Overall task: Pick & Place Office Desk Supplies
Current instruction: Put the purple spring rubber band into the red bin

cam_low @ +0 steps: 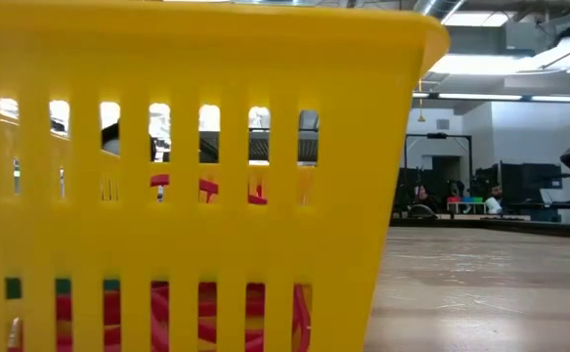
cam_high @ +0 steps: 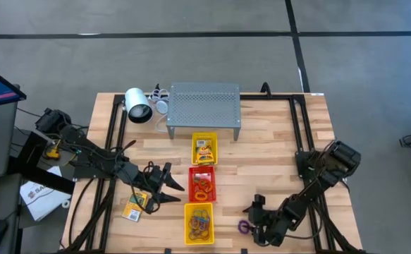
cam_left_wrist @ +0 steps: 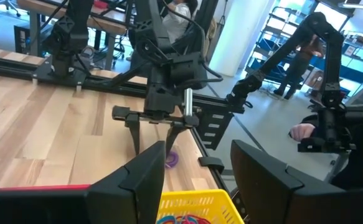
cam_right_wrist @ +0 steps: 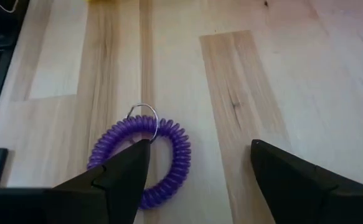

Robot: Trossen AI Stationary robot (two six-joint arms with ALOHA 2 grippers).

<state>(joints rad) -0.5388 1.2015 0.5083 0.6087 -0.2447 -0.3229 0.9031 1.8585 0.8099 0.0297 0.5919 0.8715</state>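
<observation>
Three trays stand in a column at mid table: a far yellow tray (cam_high: 204, 149) with printed card packets, a red tray (cam_high: 204, 183) with orange loops, and a near yellow tray (cam_high: 199, 222) with coloured bands. A purple coil loop (cam_right_wrist: 169, 155) with a small metal ring lies flat on the wood to the right of the near tray. My right gripper (cam_high: 253, 224) is open, slanting down over the loop, with one finger in front of its coil (cam_right_wrist: 122, 177). My left gripper (cam_high: 178, 195) is open and level, left of the red tray, with nothing between its fingers. A card packet (cam_high: 133, 209) lies on the table under the left arm.
A grey perforated metal stand (cam_high: 205, 106) and a white cylinder (cam_high: 138, 106) are at the table's far side. Black frame rails (cam_high: 300, 127) run along both sides of the table. The near yellow tray (cam_low: 197, 176) fills the low view. People show in the room beyond.
</observation>
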